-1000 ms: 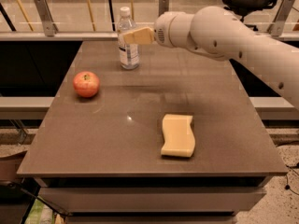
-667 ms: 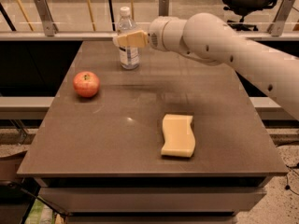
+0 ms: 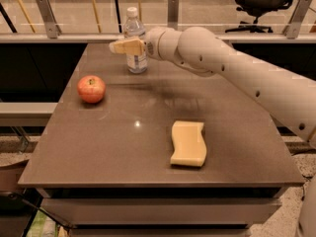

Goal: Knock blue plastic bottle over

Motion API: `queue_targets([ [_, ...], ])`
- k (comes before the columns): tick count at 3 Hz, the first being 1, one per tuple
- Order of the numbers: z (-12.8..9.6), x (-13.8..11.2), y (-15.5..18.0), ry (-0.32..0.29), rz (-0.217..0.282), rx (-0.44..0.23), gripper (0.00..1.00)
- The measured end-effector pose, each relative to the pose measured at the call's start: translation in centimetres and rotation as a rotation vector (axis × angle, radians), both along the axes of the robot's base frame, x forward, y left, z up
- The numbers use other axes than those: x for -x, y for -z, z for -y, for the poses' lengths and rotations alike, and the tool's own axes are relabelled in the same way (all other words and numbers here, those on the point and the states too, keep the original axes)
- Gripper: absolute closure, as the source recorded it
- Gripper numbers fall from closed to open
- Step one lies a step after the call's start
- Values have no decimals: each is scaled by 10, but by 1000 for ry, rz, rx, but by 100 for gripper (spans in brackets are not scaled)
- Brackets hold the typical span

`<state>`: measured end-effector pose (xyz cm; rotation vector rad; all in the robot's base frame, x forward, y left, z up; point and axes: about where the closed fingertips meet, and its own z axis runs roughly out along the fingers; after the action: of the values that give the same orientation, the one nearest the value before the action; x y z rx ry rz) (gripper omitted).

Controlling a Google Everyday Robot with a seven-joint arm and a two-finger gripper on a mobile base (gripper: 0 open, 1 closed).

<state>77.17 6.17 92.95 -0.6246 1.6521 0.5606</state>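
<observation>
The blue plastic bottle (image 3: 134, 33) stands upright near the far edge of the brown table (image 3: 148, 142), a clear bluish bottle with a white cap and a printed label. My gripper (image 3: 118, 47) reaches in from the right on a white arm and its tan fingers cross in front of the bottle's middle, with the tips sticking out just past the bottle's left side. The fingers are wide open with nothing between them. The gripper hides part of the bottle's label.
A red apple (image 3: 91, 88) sits on the table's left side. A yellow sponge (image 3: 188, 142) lies at the front right. A glass railing with metal posts (image 3: 173, 11) runs behind the table. An office chair (image 3: 264, 1) stands beyond it.
My gripper has moved left across the bottle, from its right side to past its left side. The bottle still stands upright in the same place.
</observation>
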Motion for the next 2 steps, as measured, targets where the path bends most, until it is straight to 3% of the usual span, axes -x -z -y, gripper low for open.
queue_targets([
  [1,-9,-4,4,1,-1,-7,0],
  [2,-11,-4,4,-3,-2,-7,18],
])
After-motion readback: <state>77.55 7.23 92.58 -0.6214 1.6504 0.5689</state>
